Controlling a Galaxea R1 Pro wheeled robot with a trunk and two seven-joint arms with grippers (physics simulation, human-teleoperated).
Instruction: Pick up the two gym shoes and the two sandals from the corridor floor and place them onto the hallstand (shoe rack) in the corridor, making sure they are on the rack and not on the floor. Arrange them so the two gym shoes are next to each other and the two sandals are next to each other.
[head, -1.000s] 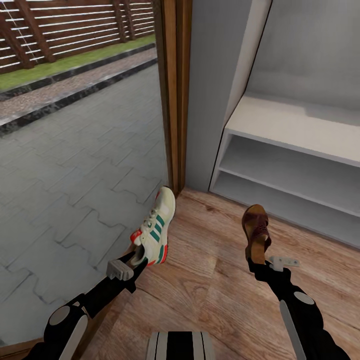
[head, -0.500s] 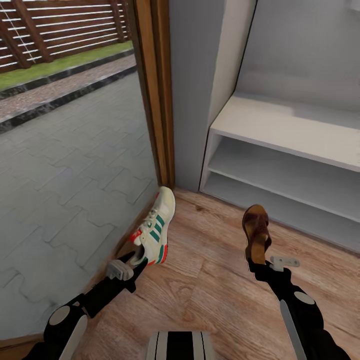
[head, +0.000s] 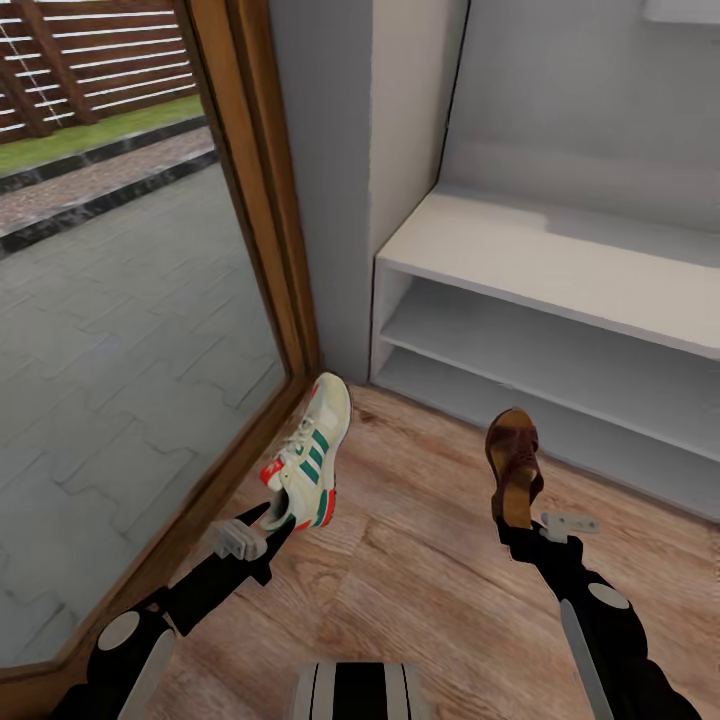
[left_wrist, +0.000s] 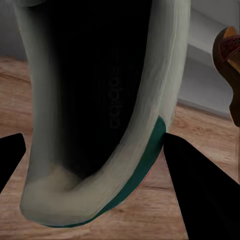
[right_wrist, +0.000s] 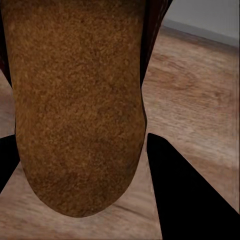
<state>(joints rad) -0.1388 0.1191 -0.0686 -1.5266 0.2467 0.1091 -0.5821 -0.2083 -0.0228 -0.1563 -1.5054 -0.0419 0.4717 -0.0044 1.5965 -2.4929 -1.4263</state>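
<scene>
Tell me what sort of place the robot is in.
Probably a home entry corridor: a low white shoe rack against the wall, wood-plank floor, and a large wood-framed glass pane looking onto paving. Each gripper holds footwear: a gym shoe and a sandal.

Wooden door frame (head: 262, 190) is running up beside a grey wall (head: 320, 150). Glass pane (head: 110, 300) is showing grey interlocking paving (head: 120, 330) outside, a dark kerb (head: 90, 205), a grass strip (head: 100, 128) and a brown slatted fence (head: 90, 60) behind it.
</scene>
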